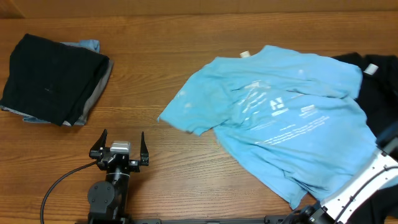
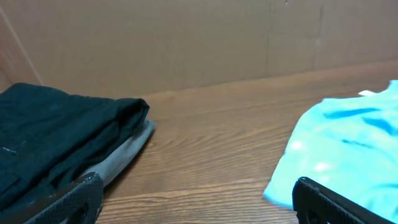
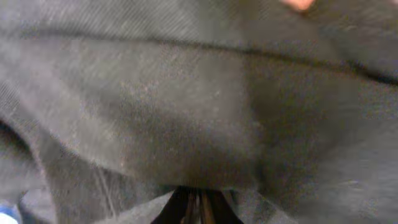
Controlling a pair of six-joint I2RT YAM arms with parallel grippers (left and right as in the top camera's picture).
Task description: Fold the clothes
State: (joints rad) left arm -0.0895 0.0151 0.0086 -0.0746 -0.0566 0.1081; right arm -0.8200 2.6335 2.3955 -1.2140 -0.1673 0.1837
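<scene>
A light blue T-shirt with white print lies spread and rumpled at the table's right; its sleeve edge shows in the left wrist view. A black garment lies partly under its far right side. My right gripper is at that black garment; in the right wrist view dark fabric fills the frame and my right gripper has its jaws together, tips buried in the cloth. My left gripper stands wide open over bare wood, holding nothing.
A folded stack sits at the far left: black garment on top, grey one beneath, a bit of light blue behind. Its black and grey layers are left of my left gripper. A wall backs the table.
</scene>
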